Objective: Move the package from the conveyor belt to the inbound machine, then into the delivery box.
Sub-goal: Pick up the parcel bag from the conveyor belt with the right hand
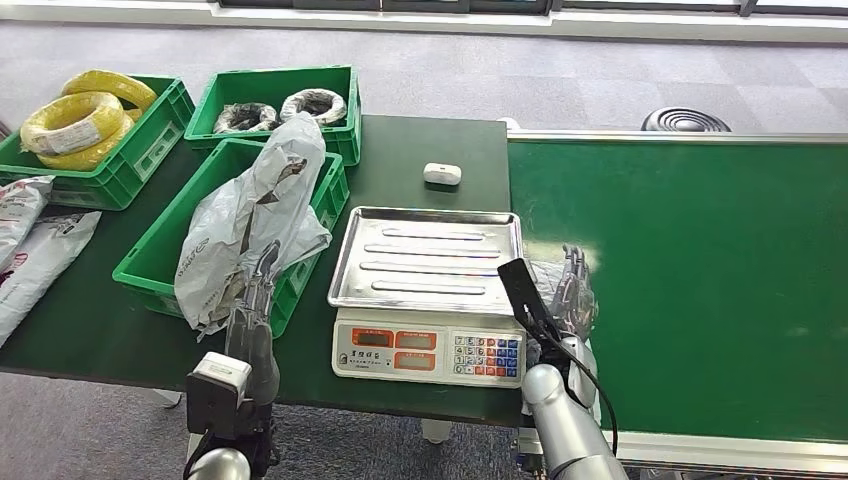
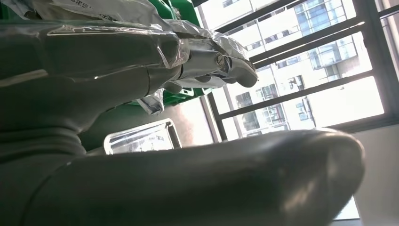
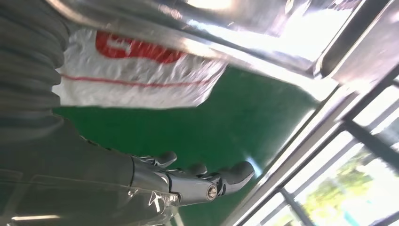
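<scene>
A parcel-sorting or logistics workstation: a wide green conveyor belt (image 1: 690, 280) runs beside a dark green table (image 1: 420, 150) carrying a white electronic weighing scale with a steel tray (image 1: 428, 300), green plastic crates (image 1: 160, 265) holding coiled yellow cable (image 1: 75, 120), and grey plastic mailing bags (image 1: 250, 215). Grey carpet and large windows surround it.

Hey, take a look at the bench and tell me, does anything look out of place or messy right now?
Yes. The grey package beside the left hand is crumpled and stands half out of the green crate, draped over its rim. The scale tray is bare.
</scene>
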Motion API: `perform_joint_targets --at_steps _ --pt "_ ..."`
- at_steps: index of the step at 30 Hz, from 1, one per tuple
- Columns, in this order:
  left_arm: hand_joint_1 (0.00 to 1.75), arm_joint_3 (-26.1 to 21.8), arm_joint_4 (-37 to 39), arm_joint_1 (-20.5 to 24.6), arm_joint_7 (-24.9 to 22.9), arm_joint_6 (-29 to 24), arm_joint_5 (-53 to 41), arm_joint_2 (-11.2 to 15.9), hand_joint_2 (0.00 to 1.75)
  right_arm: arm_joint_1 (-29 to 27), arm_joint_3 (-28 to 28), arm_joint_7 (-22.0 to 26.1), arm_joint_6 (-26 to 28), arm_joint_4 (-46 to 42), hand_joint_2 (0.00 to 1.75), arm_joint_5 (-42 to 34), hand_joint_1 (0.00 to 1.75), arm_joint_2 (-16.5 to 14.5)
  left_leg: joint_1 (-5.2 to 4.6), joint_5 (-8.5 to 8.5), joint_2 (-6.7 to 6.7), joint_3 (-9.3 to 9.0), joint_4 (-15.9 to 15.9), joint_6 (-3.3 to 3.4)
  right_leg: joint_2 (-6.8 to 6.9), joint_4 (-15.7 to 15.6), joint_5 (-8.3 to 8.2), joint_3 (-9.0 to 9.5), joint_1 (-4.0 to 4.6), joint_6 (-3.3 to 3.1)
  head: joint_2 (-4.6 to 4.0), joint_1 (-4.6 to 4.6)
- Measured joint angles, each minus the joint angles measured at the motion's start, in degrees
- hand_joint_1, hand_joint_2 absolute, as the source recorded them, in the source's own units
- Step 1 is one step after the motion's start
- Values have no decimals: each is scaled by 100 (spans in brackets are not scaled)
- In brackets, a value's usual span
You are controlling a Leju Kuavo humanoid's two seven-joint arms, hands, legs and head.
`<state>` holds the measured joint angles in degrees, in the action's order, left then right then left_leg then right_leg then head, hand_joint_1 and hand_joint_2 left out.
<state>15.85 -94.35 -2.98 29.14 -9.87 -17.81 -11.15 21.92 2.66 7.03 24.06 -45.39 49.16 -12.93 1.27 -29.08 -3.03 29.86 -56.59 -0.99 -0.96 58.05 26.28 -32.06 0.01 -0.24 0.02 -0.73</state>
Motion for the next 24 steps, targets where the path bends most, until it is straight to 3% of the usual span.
perform_joint_targets --at_steps 3,8,10,12,13,15,19,24 --pt "0 -2 -7 -12 31 -4 22 4 0 -466 287 207 -512 -875 175 -299 0 12 2 39 28 33 -1 -8 9 3 -12 -33 2 1 0 -5" --pt "0 -5 -4 -38 56 4 32 19 0 -940 563 331 -521 -1576 175 -562 0 56 1 56 84 110 0 -17 62 7 -6 -103 4 7 0 -3" --pt "0 -4 7 -38 95 45 52 21 0 -1153 634 1098 62 -2039 175 -1291 0 63 -3 62 114 128 -2 -15 91 8 -3 -130 2 10 0 -4" --pt "0 0 44 -24 134 85 82 22 0 -1397 738 2346 977 -2893 175 -2130 0 80 -8 73 149 148 -3 -11 123 8 0 -156 -1 13 0 -3" --pt "0 0 70 -15 150 92 97 23 0 -1485 807 2868 1307 -3360 175 -2318 0 100 -9 75 155 159 -3 -10 131 7 0 -164 -2 13 0 -3" --pt "0 -2 128 9 180 111 131 26 0 -1598 997 3345 1555 -4267 175 -2231 0 148 -10 73 147 165 -3 -10 129 6 0 -168 -3 14 0 -3" --pt "0 -14 196 28 194 154 173 28 0 -1713 1282 3342 1557 -5443 175 -1652 0 155 -11 69 154 167 -2 -9 129 4 5 -166 -6 17 0 -4" --pt "0 -39 211 14 194 174 181 29 0 -1717 1305 3325 1556 -5974 175 -1464 0 60 -11 74 158 165 -1 -7 131 3 3 -161 -5 17 0 -3"
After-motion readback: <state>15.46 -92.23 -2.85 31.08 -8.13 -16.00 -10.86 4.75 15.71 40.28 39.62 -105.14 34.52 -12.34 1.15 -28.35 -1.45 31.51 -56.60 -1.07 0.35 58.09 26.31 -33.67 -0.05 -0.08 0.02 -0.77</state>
